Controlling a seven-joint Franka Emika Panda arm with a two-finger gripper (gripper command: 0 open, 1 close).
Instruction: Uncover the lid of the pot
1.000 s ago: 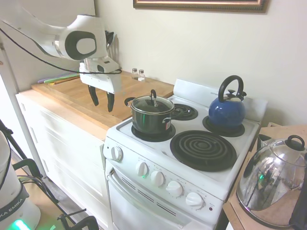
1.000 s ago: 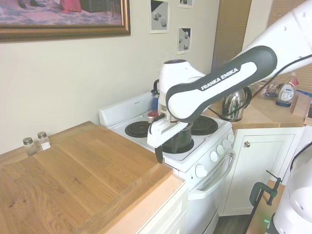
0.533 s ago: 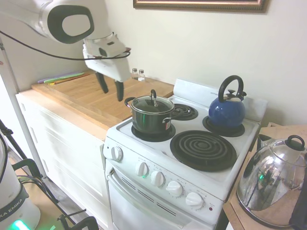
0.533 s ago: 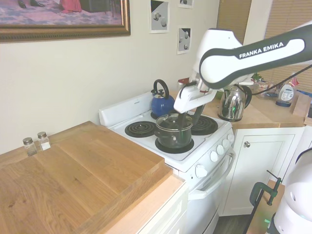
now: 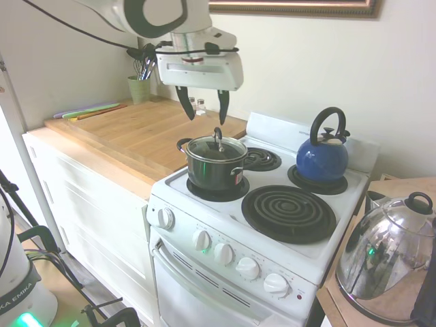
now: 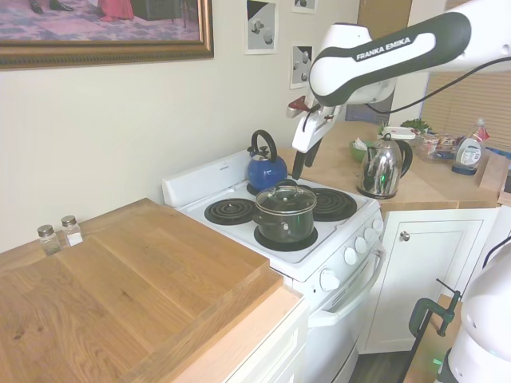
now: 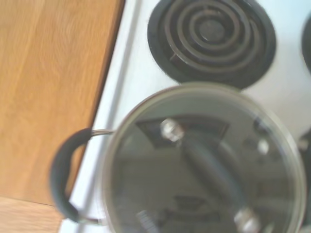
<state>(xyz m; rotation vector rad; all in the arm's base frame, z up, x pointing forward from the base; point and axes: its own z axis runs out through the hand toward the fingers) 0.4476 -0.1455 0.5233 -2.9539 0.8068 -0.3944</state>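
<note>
The pot (image 5: 216, 168) stands on the near left burner of the white stove (image 5: 320, 240), with the lid (image 5: 216, 148) seated flat on its rim. The lid's black loop knob stands upright at the centre. One black side handle of the pot projects toward the wooden surface (image 5: 129, 133) to the left of the stove.

The hand (image 5: 204, 105) hangs in the air above the pot, a little toward the far wall, well clear of the knob. Its two dark fingers (image 5: 223, 107) point downward and are spread apart, released, gripping nothing. In the second exterior view the hand (image 6: 300, 163) shows above and behind the pot (image 6: 285, 217).

The wrist view looks straight down on the lid (image 7: 204, 160), blurred, with the knob across its middle, the pot's side handle just beside the wooden edge, and the far left coil burner (image 7: 211, 39) beyond it.

A blue kettle (image 5: 323, 155) sits on the far right burner. The near right burner (image 5: 289, 213) is bare. A shiny metal kettle (image 5: 388, 259) rests on the surface right of the stove. Two small shakers (image 6: 59, 234) stand near the wall on the wooden surface.
</note>
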